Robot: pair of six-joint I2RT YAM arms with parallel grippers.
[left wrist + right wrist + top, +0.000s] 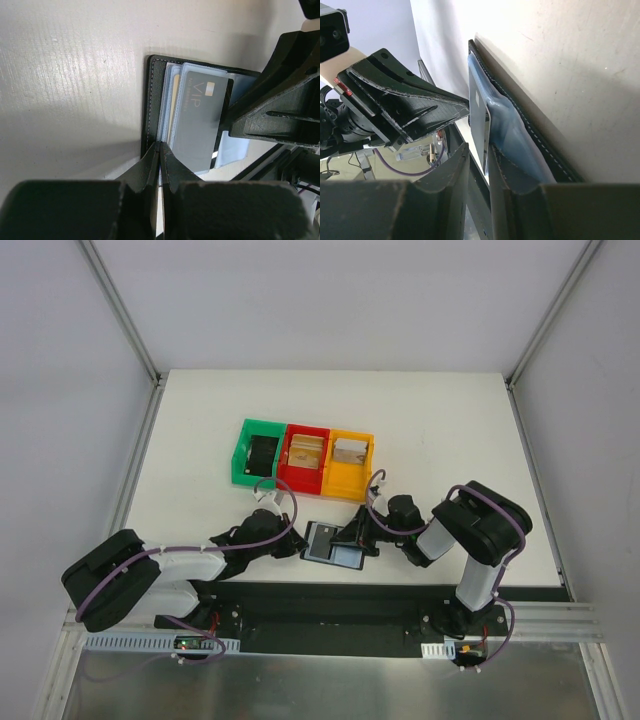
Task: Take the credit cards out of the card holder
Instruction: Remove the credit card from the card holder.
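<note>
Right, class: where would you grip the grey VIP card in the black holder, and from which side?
I'd pinch the grey VIP card on the edge that stands off the blue sleeve, one finger on each flat face. Come from the inner side of the card holder, where the nearly shut right gripper straddles it, opposite the stitched edge under the shut left gripper. The rest lies flat.

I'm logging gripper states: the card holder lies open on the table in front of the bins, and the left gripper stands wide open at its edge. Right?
Not quite: the left gripper is shut, jaws pressed together, at the edge of the card holder, as the left wrist view shows. The rest holds.
</note>
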